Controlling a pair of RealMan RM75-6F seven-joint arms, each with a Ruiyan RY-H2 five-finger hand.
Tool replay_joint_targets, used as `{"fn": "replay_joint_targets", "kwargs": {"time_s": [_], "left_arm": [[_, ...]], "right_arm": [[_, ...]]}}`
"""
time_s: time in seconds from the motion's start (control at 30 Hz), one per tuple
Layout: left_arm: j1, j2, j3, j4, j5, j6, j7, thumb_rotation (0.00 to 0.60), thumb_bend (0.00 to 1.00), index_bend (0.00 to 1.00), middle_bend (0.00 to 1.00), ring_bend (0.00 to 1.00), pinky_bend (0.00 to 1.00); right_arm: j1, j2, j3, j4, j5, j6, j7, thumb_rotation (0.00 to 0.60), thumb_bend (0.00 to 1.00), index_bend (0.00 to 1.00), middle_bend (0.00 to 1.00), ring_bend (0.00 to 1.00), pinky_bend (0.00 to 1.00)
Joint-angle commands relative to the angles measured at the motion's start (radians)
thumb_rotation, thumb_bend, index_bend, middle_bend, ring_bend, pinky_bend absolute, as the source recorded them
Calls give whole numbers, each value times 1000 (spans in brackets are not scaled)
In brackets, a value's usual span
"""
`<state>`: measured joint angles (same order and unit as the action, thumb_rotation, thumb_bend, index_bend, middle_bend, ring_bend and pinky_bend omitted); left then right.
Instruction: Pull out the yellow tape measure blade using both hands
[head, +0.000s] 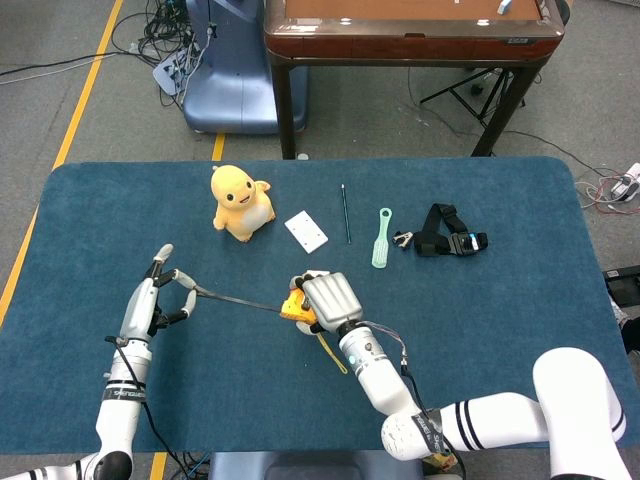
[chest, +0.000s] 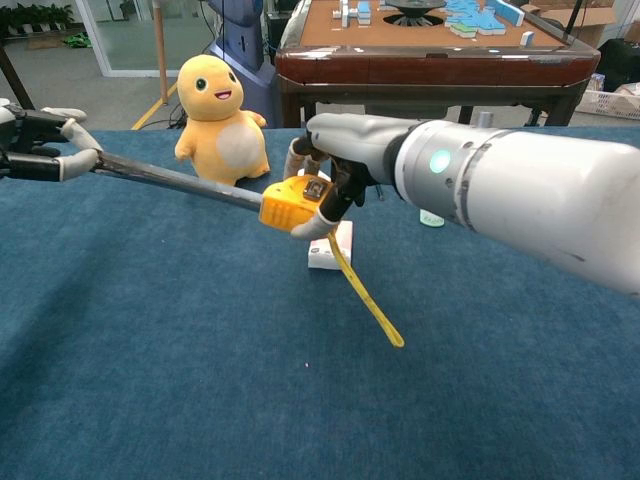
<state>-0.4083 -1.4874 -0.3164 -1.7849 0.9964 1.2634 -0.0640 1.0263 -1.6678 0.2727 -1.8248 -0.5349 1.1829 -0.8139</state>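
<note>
My right hand grips the yellow tape measure case above the middle of the blue table. A yellow wrist strap dangles from the case. The blade runs out to the left in a straight dark line. My left hand pinches the blade's end near the table's left side, its other fingers spread.
A yellow plush toy stands behind the blade. A small white box lies under the case. A white card, a pencil, a green brush and a black strap lie further back. A brown table stands beyond.
</note>
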Motion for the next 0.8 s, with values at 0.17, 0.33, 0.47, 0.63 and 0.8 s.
{"fn": "replay_joint_targets", "kwargs": {"time_s": [0.17, 0.33, 0.47, 0.63, 0.8], "left_arm": [[22, 36, -11, 6, -11, 9, -17, 600, 474, 518, 30, 0, 0], [36, 58, -16, 14, -22, 11, -25, 600, 474, 515, 30, 0, 0], [47, 74, -16, 18, -31, 9, -32, 600, 474, 511, 30, 0, 0], [61, 94, -14, 24, -41, 3, -41, 600, 474, 507, 30, 0, 0], [69, 104, -12, 26, -44, -4, -51, 600, 474, 502, 30, 0, 0]], "right_arm": [[-47, 77, -53, -41, -46, -21, 50, 600, 696, 691, 711, 659, 449], [-81, 128, -86, -67, -84, -24, 84, 600, 696, 692, 711, 659, 450], [-111, 169, -117, -87, -119, -22, 108, 600, 696, 694, 711, 659, 450], [-158, 227, -154, -111, -156, -22, 156, 600, 696, 694, 711, 659, 450], [-192, 267, -176, -128, -188, -23, 194, 600, 697, 694, 712, 660, 450]]}}
